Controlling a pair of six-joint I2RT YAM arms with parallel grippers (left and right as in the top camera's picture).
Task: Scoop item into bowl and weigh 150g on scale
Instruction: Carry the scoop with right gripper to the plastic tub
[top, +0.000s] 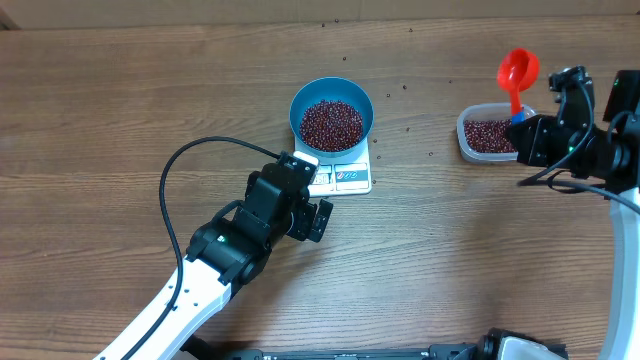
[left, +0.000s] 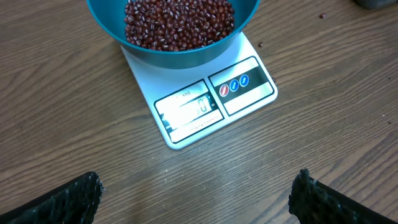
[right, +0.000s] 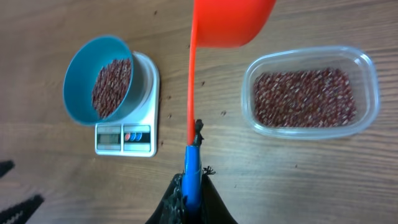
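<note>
Wooden table (top: 120, 100) seen from above, with one white scale (top: 345, 178) near the middle.

To the left of the scale and a little nearer the viewer, the left gripper (top: 312, 192) hovers with its jaws spread wide and nothing between them. It covers the scale's near-left corner from above. In the left wrist view only the two dark fingertips (left: 68, 199) show, cut off at the bottom edge.

One blue bowl (top: 297, 110) sits on the scale, hiding most of its platform. Only the front strip with the display and buttons stays visible. Glare washes out the display, so the digits cannot be read. The item (top: 332, 122) is a mound of small maroon beans that fills the bottom of the bowl.

To the right of the scale, a scatter of stray beans (top: 405, 90) lies on the wood, too small to count with confidence.

Farther right, well apart from the scale, stands one clear plastic container (top: 468, 140) holding a second layer of the beans.

One red scoop (top: 518, 70) hangs over the container's far edge. Its cup is cropped by the top of the right wrist view, and whether any beans lie in it cannot be told.

Farthest right of the scale, the right gripper (top: 525, 125) is clamped on the blue end of the scoop's handle.

In all: two grippers, one scale, one bowl, one container, one scoop, two batches of beans.
</note>
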